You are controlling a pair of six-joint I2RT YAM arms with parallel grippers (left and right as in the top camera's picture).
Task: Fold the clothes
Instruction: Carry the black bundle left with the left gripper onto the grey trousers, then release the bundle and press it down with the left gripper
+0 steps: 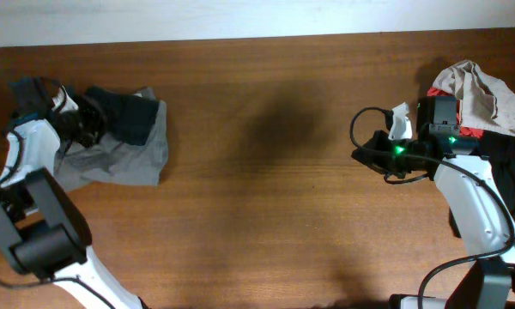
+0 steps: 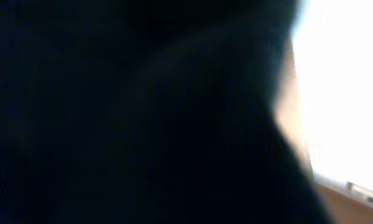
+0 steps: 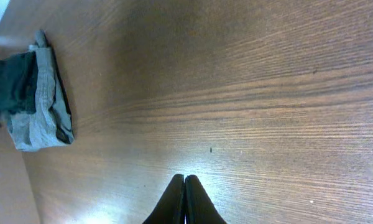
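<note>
Over at the left edge, the left gripper (image 1: 79, 120) sits buried in a dark garment (image 1: 133, 116) that lies across a crumpled grey garment (image 1: 133, 156). Dark cloth fills almost all of its wrist camera, so I cannot tell how its fingers stand. Bare brown table (image 1: 266, 180) stretches across the middle. The right gripper (image 3: 184, 182) hangs over that wood, fingers pressed together on nothing. Behind it, at the right edge, lies a heap of clothes (image 1: 485, 90) in beige, red and black.
</note>
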